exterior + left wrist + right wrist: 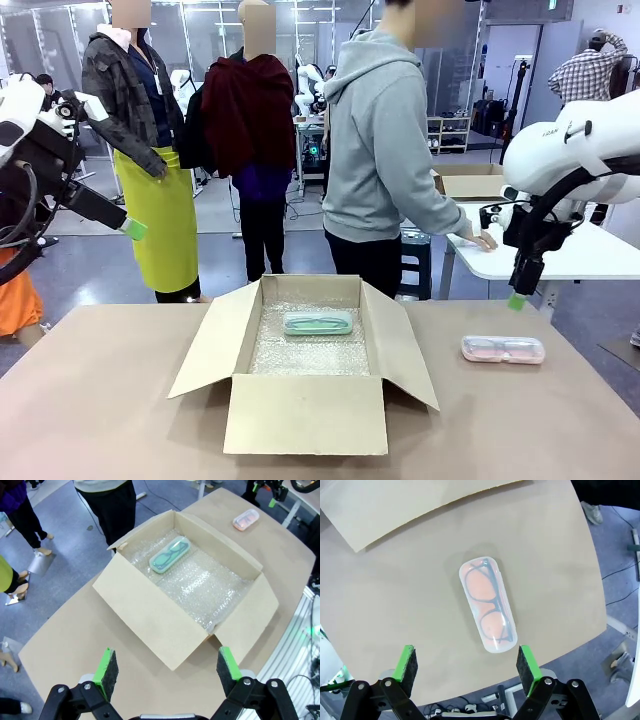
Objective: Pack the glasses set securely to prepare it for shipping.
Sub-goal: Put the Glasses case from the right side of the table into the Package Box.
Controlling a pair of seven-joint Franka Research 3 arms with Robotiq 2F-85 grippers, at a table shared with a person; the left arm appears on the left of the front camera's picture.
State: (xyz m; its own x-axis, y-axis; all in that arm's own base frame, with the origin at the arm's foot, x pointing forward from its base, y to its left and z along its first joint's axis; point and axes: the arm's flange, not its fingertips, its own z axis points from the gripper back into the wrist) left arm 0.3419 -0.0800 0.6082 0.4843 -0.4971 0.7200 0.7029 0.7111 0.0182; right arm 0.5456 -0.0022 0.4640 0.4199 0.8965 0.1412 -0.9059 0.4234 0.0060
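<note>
The pink case (486, 604) lies straight ahead of the wide-open right tool (466, 656), its long axis seemingly square to the closing line.

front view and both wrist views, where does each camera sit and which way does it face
Front view: between the arms, facing across the cardboard box to a person in grey; left arm and right arm at the sides.
Left wrist view: high, looking down into the box holding the mint case; open left gripper at bottom.
Right wrist view: straight down on the pink case; open right gripper at bottom.
Shared: front and left wrist views both show the box and both cases.
</note>
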